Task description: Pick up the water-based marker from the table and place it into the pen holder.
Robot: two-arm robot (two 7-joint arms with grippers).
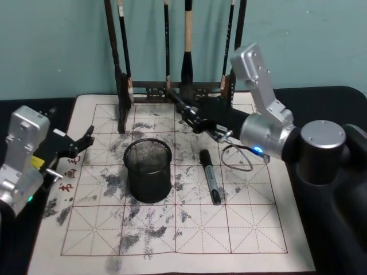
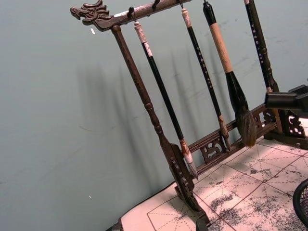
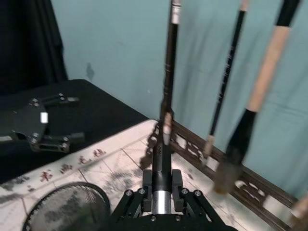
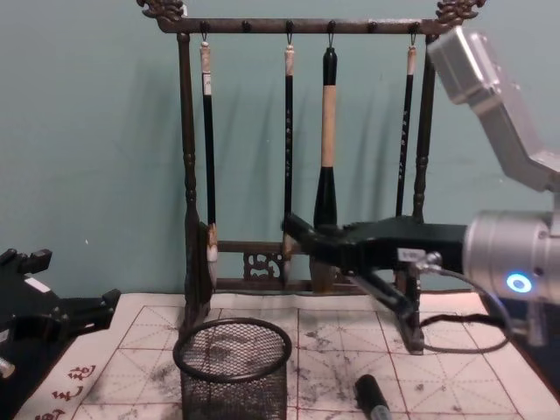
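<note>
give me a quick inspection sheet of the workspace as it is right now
surface: ink-stained grid mat on a black table
job's things: marker lies on the mat right of the pen holder, apart
clutter: brush rack at the mat's back edge
grippers: left gripper open at the mat's left edge; right gripper raised in front of the rack
cables: thin cable loops below the right gripper
surroundings: teal wall

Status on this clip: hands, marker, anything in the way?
Left hand open, parked at mat's left edge. Right hand raised near brush rack, beyond marker. Marker lying on mat, right of pen holder, not grasped. Nothing between marker and holder.
</note>
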